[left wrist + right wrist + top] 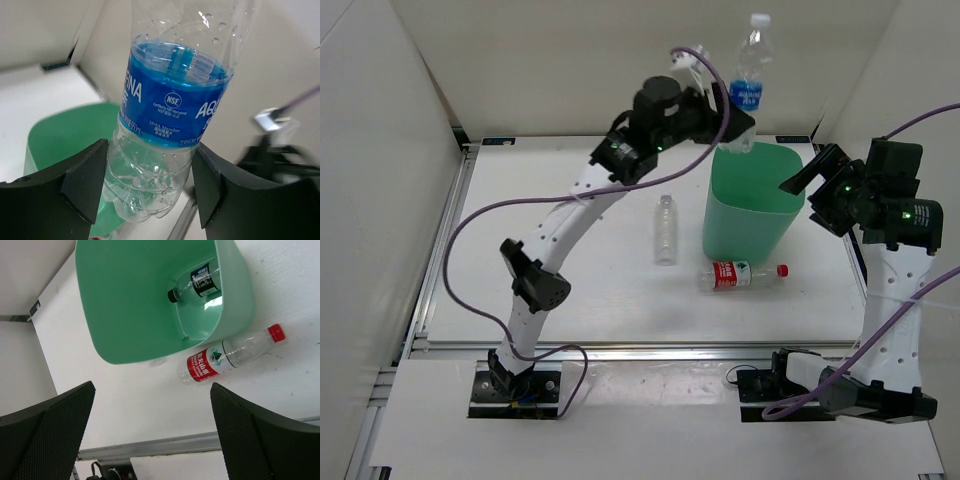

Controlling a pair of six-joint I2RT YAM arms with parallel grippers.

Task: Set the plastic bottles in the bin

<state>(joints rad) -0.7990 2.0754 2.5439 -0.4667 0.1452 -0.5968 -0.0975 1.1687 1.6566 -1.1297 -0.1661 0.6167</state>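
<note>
Now the left jaws grip the blue bottle [747,95] upright, its base over the bin's [745,225] 11 o'clock rim, the opening lying toward 5 o'clock, while the right jaws gape empty at the bin's 3 o'clock.

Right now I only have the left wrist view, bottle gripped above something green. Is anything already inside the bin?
Observer: Yes. The right wrist view shows a dark-labelled bottle with a black cap lying at the bottom of the bin.
Operator: What's left on the table?
Observer: Two lie there: an unlabelled bottle left of the bin, a red-labelled bottle on its near side.
Operator: And the right arm?
Observer: The right gripper hangs open beside the bin, holding nothing.
</note>
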